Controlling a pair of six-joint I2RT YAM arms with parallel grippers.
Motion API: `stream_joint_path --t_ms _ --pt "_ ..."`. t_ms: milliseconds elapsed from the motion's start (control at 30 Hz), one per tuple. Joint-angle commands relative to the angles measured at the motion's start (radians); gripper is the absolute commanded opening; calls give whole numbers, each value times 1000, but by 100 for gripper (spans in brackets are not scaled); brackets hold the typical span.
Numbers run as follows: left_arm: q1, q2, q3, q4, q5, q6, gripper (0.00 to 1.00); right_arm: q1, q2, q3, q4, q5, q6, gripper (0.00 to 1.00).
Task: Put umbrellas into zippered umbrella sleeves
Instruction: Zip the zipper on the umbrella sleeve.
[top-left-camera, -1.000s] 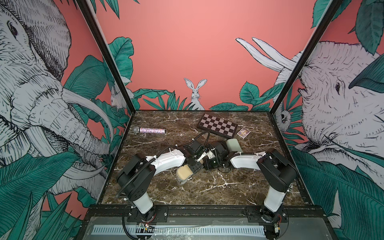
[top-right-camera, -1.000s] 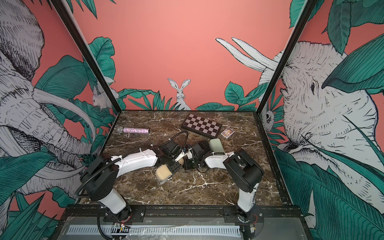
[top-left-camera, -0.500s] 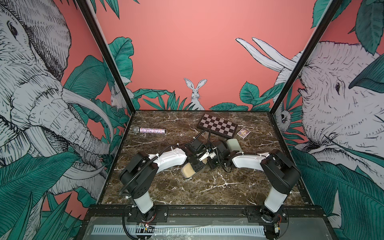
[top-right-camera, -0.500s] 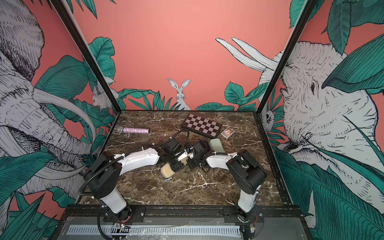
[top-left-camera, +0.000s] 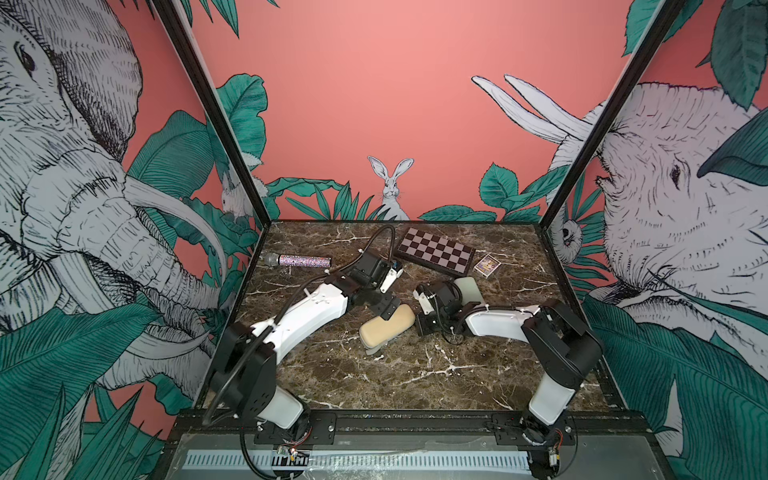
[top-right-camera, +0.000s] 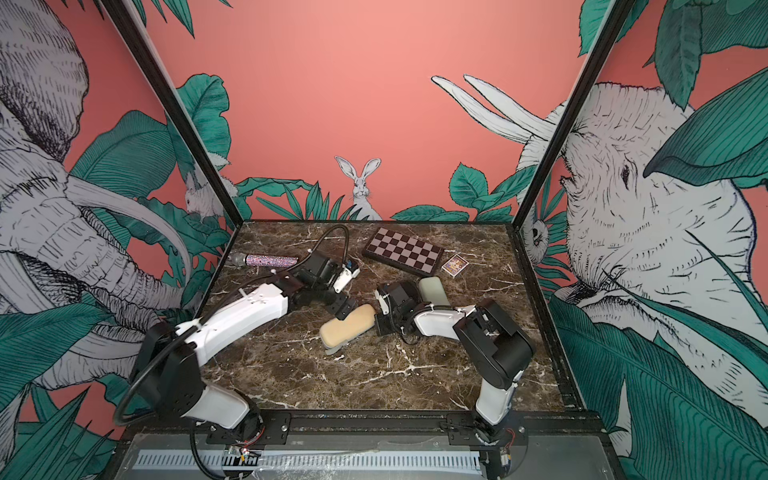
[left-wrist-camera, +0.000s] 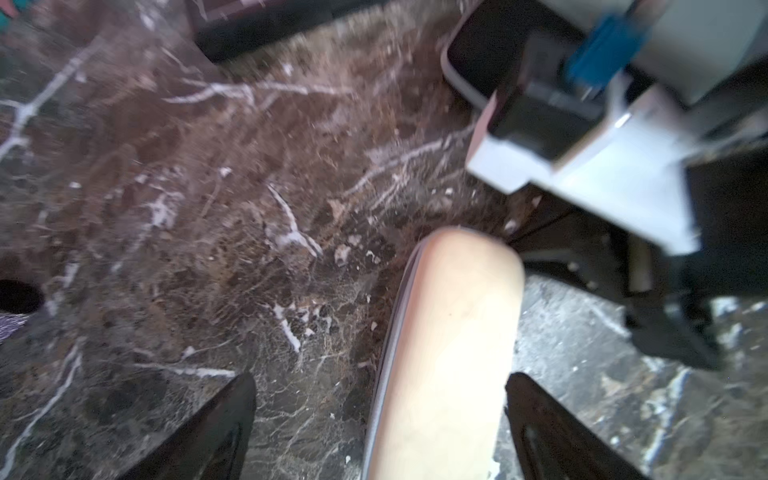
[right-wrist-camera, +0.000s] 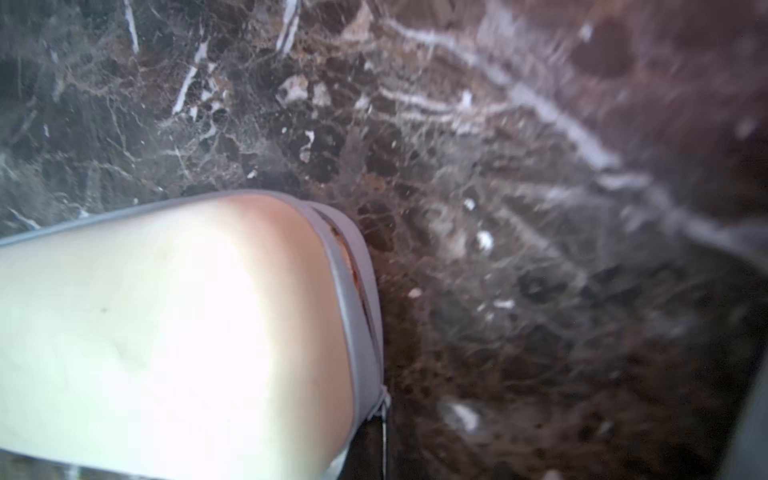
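Marble tabletop (top-left-camera: 415, 374), jungle-mural walls (top-left-camera: 374, 104); left tool (left-wrist-camera: 380, 382) spread astride beige sleeve (top-left-camera: 386, 330), right tool (top-left-camera: 422, 326) closed.

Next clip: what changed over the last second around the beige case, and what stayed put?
The beige sleeve slid a little toward the back and toward the right gripper. The left gripper followed it and now stands open astride it, apparently having let go. The right gripper stayed shut at the sleeve's end. The chessboard, microphone and mint sleeve did not move.
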Motion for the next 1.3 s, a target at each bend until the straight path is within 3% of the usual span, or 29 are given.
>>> stream_joint_path --t_ms 0,100,300,433,633,767,933,1133,1267 --pt "-4 -104 -25 -86 52 -224 94 81 13 7 -20 -52 245 0" --pt "-6 -217 -164 -32 86 -385 93 146 60 36 47 -34 403 0" --pt "-6 -406 -404 -5 1 -656 93 209 135 55 273 94 658 0" --pt "-7 -449 -558 107 18 -816 93 210 138 81 278 147 656 0" --pt "-7 -417 -674 238 21 -966 98 212 106 86 231 144 593 0" --pt "16 -378 -689 289 -31 -944 99 224 72 60 199 113 525 0" --pt "109 -287 -643 365 -13 -844 99 239 51 61 66 65 393 0" --pt "172 -87 -513 441 34 -747 99 270 114 104 68 -8 374 0" --pt "178 -38 -472 436 83 -721 99 286 144 152 90 4 384 0"
